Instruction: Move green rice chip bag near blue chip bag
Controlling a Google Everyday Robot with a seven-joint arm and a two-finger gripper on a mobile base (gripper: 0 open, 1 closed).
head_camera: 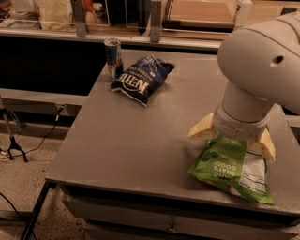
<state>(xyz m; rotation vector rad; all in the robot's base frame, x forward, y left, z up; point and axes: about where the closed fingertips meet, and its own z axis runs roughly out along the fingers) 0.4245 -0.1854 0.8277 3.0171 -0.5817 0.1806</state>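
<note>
The claw (pixel 232 143) stands wide astride the green rice chip bag (pixel 233 169) at the near right edge of the counter (pixel 136 140), well apart from the blue chip bag (pixel 140 79); a shallow pinch on crinkly film risks slipping.

Noted a grey tabletop (pixel 140 140) with a slim blue-and-silver can (pixel 113 56) standing upright near its back-left corner. Saw a drawer front (pixel 131 220) with a small knob (pixel 171 229) below the front edge. Spotted a counter ledge (pixel 56 35) behind, bearing two upright metal posts (pixel 78 18) and a white bottle (pixel 241 11) further right. Made out a dark tripod leg (pixel 11 143) and a cable (pixel 47 135) on the speckled floor (pixel 18 187) at left. Found the gripper (pixel 232 140) low over the tabletop's right front part, fingers spread.
</note>
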